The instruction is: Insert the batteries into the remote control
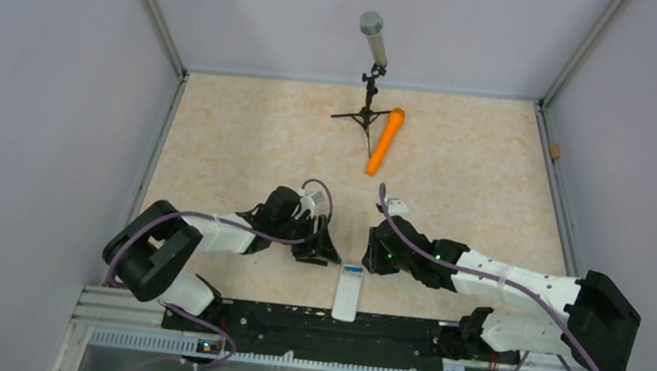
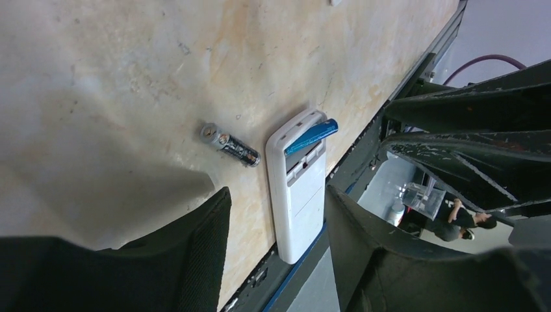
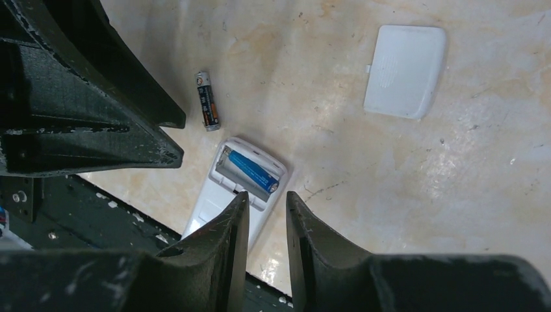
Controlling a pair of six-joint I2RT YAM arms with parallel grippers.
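Observation:
The white remote control (image 1: 348,291) lies back up at the table's near edge, partly over the black rail; it also shows in the left wrist view (image 2: 300,195) and the right wrist view (image 3: 206,207). Its compartment is uncovered, with one blue battery (image 3: 255,170) lying slanted in it, also seen from the left wrist (image 2: 312,135). The second battery (image 3: 207,101) lies loose on the table beside the remote's open end (image 2: 229,145). My left gripper (image 2: 276,218) is open wide and empty above the remote. My right gripper (image 3: 266,198) is narrowly open and empty, just above the compartment.
The white compartment cover (image 3: 406,71) lies flat on the table, away from the remote. A grey microphone on a black tripod (image 1: 372,38) stands at the back and a long orange cylinder (image 1: 385,141) lies beside it. A black rail (image 1: 292,324) runs along the near edge.

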